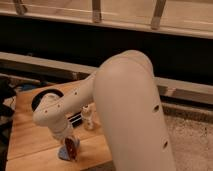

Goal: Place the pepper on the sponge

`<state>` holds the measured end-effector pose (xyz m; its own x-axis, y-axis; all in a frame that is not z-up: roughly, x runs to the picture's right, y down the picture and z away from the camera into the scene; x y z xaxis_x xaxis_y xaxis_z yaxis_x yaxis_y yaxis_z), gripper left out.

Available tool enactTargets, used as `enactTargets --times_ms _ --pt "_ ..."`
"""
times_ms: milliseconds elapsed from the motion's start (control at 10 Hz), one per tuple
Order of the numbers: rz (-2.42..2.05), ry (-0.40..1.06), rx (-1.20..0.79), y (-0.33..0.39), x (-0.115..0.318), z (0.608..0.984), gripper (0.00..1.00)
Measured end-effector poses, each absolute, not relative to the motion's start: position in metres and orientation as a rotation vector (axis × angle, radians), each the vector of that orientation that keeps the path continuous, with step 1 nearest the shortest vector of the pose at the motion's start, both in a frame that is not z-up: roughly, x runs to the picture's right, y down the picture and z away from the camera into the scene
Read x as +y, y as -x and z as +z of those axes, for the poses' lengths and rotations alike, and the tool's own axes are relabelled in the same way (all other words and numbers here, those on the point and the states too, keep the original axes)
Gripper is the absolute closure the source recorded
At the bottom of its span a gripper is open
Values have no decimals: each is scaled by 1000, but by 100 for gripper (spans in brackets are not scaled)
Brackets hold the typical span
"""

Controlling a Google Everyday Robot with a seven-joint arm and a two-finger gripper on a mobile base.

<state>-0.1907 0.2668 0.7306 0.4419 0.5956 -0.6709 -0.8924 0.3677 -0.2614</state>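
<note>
A red pepper (73, 148) is at the near edge of the wooden table (30, 135), resting on or just above a blue-grey sponge (62, 153). My gripper (69, 144) comes down from the white arm's wrist right at the pepper and hides part of it. I cannot see whether the pepper touches the sponge. The big white arm (125, 110) fills the middle of the view and covers the table's right side.
A small white bottle (88, 118) stands just right of the gripper, with a flat black object (76, 120) beside it. A dark round dish (44, 97) sits at the table's back. A dark ledge and railing run behind; speckled floor lies to the right.
</note>
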Motion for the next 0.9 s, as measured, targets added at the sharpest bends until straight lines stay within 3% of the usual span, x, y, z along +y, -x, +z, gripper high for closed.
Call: enactTargets --times_ms 300,500,800,900 --pt "1017 708 504 195 277 746 26" --pt "1020 716 496 200 278 749 20" --pt "1046 692 508 190 261 735 44" --pt "1047 694 507 191 258 733 56"
